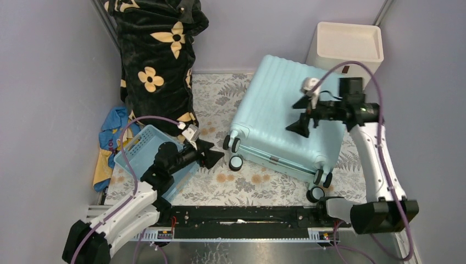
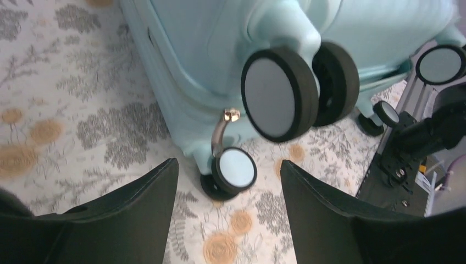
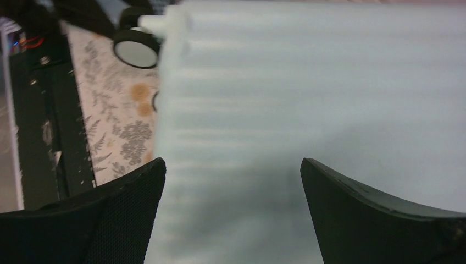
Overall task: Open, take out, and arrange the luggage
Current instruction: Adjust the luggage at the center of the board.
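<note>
Near left, the left tool (image 1: 210, 154) stands released, fingers spread and empty, facing the black twin wheels (image 2: 275, 93) on a corner of the large pale aqua hard-shell suitcase (image 1: 264, 115). The suitcase lies closed and flat on the floral-patterned tabletop (image 1: 220, 187), ribbed shell upward, wheels toward the arms. Over its shell hangs the right tool (image 1: 301, 115), fingers wide apart, grasping nothing. Behind the suitcase stands a cream open-topped box (image 1: 346, 44).

Left claw (image 2: 228, 165): wheels (image 2: 277, 96) of the luggage (image 2: 192, 66) block straight ahead; the patterned surface (image 2: 66, 110) beside it lies open. Right claw (image 3: 231, 162): luggage lid directly below, open air between.
</note>
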Controlling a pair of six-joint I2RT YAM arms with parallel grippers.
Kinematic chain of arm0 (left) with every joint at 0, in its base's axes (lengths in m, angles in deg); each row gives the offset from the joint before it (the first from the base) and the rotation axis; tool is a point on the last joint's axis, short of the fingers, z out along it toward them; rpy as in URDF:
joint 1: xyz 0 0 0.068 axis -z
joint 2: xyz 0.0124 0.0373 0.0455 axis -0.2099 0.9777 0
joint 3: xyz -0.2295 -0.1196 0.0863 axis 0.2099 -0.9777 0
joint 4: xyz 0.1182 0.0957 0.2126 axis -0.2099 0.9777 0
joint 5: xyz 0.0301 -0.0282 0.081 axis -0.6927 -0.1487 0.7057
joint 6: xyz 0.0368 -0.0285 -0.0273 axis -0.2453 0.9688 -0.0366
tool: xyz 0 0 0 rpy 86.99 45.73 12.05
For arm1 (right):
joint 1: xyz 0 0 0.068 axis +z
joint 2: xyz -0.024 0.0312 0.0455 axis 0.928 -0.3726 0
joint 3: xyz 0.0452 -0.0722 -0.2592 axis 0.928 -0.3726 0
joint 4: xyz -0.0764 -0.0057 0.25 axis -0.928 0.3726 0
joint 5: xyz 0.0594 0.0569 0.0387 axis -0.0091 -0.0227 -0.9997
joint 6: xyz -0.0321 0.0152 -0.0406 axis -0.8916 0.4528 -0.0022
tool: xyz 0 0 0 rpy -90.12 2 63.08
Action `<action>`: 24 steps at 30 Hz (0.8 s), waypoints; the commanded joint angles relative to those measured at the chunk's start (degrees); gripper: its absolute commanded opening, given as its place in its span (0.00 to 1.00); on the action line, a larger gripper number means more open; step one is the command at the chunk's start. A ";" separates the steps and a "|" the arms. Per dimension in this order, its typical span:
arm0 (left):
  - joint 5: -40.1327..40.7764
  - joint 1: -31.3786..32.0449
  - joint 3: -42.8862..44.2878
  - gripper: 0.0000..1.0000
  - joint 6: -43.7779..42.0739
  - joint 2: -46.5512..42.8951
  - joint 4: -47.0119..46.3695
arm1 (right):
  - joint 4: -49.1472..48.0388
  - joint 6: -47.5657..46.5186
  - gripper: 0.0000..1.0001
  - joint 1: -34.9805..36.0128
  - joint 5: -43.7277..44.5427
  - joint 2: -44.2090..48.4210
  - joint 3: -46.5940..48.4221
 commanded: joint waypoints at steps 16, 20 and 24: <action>-3.62 1.88 -5.15 0.64 -6.93 28.54 -45.28 | 23.00 -43.60 1.00 46.25 17.83 -27.00 29.11; -1.82 1.97 -7.07 0.64 -7.75 28.22 -46.03 | 22.55 -45.13 1.00 51.27 22.51 -31.37 30.00; 2.22 1.99 -8.04 0.65 -7.94 27.92 -46.43 | 20.86 -46.48 1.00 54.73 27.53 -34.92 31.22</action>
